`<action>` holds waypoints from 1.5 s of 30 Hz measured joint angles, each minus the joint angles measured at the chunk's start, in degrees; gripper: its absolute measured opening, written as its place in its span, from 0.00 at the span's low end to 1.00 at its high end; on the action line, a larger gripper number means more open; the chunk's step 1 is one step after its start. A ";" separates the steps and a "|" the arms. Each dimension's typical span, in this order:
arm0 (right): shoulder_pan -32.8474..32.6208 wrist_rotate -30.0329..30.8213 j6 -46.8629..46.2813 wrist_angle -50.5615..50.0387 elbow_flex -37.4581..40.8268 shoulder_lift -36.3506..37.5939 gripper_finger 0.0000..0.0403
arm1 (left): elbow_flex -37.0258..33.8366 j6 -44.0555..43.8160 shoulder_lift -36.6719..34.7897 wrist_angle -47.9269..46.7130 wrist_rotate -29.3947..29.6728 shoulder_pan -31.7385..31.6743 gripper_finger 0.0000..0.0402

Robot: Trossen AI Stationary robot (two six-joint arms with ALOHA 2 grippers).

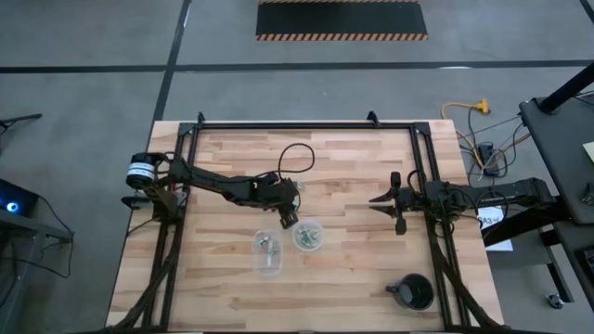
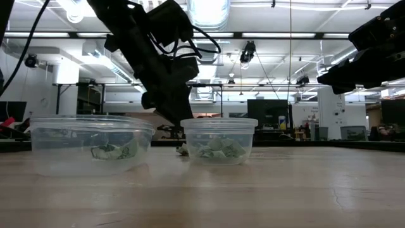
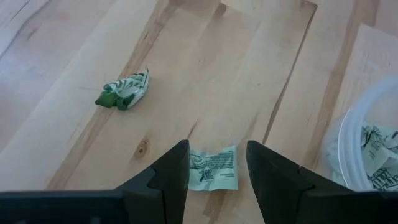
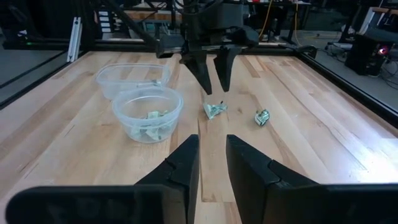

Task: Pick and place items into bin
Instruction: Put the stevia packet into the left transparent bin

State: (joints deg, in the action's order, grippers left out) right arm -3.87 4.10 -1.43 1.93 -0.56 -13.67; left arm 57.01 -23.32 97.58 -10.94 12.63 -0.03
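Two small pale green wrapped items lie on the wood. One flat piece [image 3: 213,168] [image 4: 214,111] is right below my left gripper [image 3: 217,171] [image 1: 289,216] [image 4: 215,88], which is open and points down, its fingers on either side of the piece and above it, touching nothing. A crumpled piece [image 3: 123,92] [image 4: 262,117] lies a little apart. A clear round cup and a clear rectangular tub hold more green and silvery pieces. My right gripper [image 1: 382,202] [image 4: 212,163] waits open near the table's right side.
A black mug-like object [image 1: 413,293] stands near the table's near right corner. A black cable [image 1: 295,158] loops over the table behind the left arm. Dark frame rails [image 1: 422,167] run along the table's sides. Bare wood lies between the two grippers.
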 joint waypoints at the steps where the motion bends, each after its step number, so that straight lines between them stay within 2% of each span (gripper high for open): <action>1: -0.01 0.00 0.06 0.00 0.00 0.00 0.17 | 0.00 0.05 0.02 -0.02 0.17 0.00 0.35; 17: -0.01 -0.01 0.00 -0.01 0.00 0.00 0.21 | 0.81 -0.24 3.62 0.28 1.35 -0.39 0.35; 28: -0.01 0.01 0.09 0.00 0.00 0.04 0.18 | 2.28 -1.89 7.98 -0.80 -0.61 -0.46 0.35; 38: 0.00 0.01 -0.01 0.00 0.00 0.04 0.19 | 2.27 -3.32 8.02 -1.76 -1.50 -0.98 0.35; 45: -0.01 0.00 0.09 0.00 0.00 0.02 0.21 | 2.12 -3.29 7.98 -1.98 -1.79 -1.03 0.28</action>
State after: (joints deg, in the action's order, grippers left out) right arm -3.88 4.10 -1.34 1.93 -0.56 -13.65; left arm 59.13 -26.61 105.56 -12.92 10.84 -1.06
